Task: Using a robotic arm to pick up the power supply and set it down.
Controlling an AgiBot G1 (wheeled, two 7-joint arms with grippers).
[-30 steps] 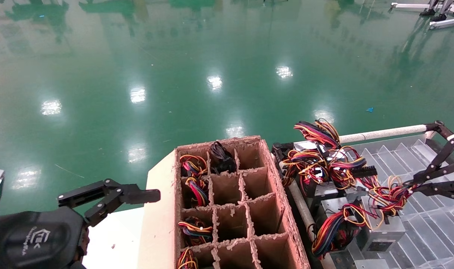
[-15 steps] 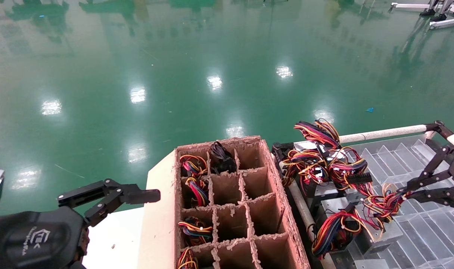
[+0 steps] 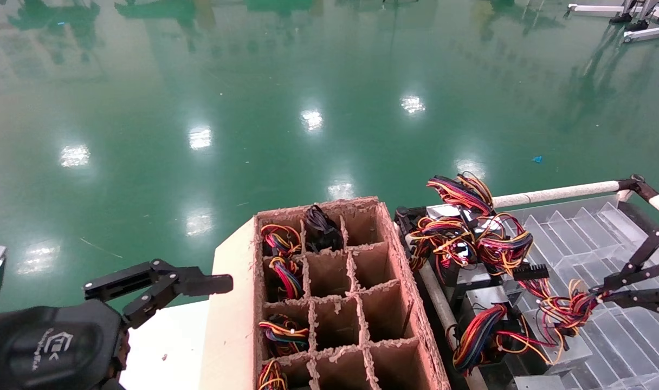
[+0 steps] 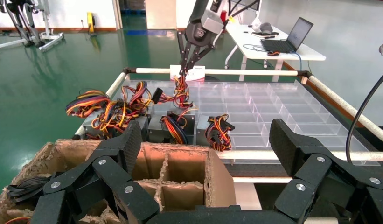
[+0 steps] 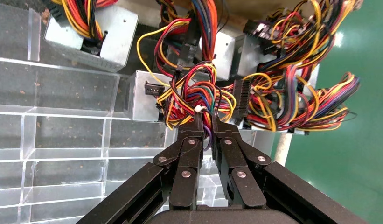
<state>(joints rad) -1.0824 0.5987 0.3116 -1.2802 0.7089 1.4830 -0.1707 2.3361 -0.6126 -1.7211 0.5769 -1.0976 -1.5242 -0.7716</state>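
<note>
right gripper clamped on power supply wires (over clear tray)

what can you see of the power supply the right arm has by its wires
The power supply is a silver-grey metal box with a small dark connector on one face, lying on the clear plastic divider tray beside similar units. Its bundle of red, yellow, orange and black wires is pinched between the closed fingers of the right tool. In the head view the wires bunch loosely between box and tool, the box looking flat on the tray.
</note>
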